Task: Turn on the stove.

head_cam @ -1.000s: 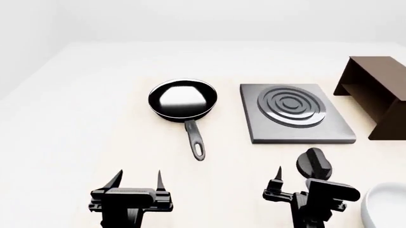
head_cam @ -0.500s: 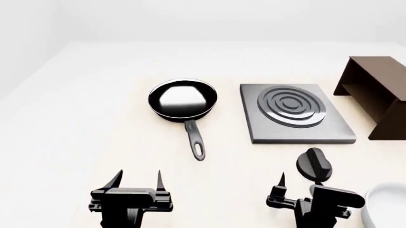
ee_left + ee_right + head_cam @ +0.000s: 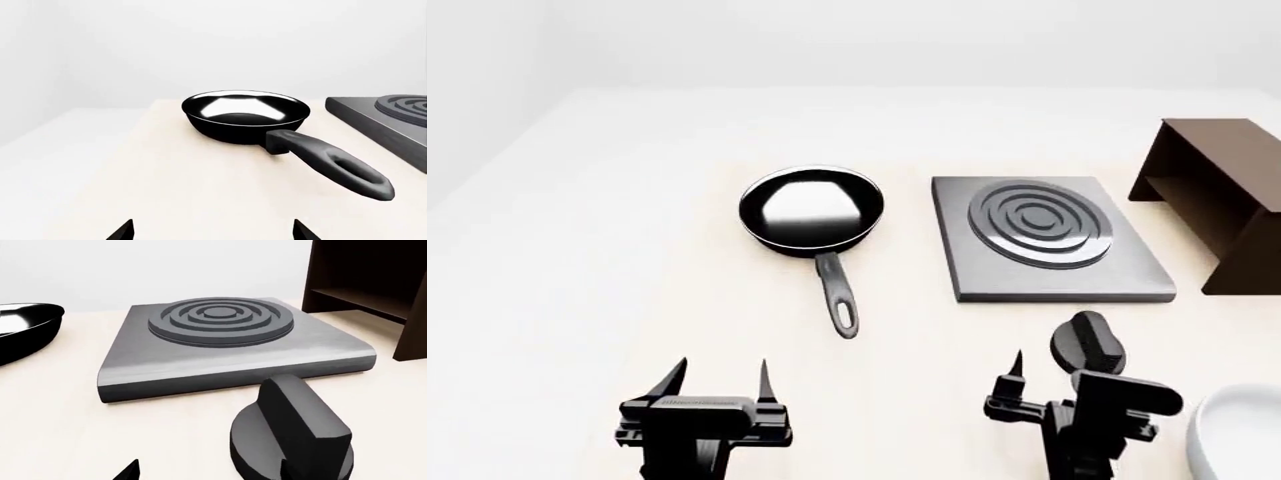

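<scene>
Left gripper (image 3: 715, 383), jaws wide, empty, well left of the stove. Frying pan (image 3: 811, 210) just left of the hotplate (image 3: 1049, 238), handle pointing toward the robot. Knob (image 3: 1088, 346) near the hotplate's front edge, bar running front-to-back, slightly tilted; right gripper (image 3: 1049, 382) open short of it and to its left, not touching. Wooden shelf (image 3: 1217, 195) right of the hotplate.
</scene>
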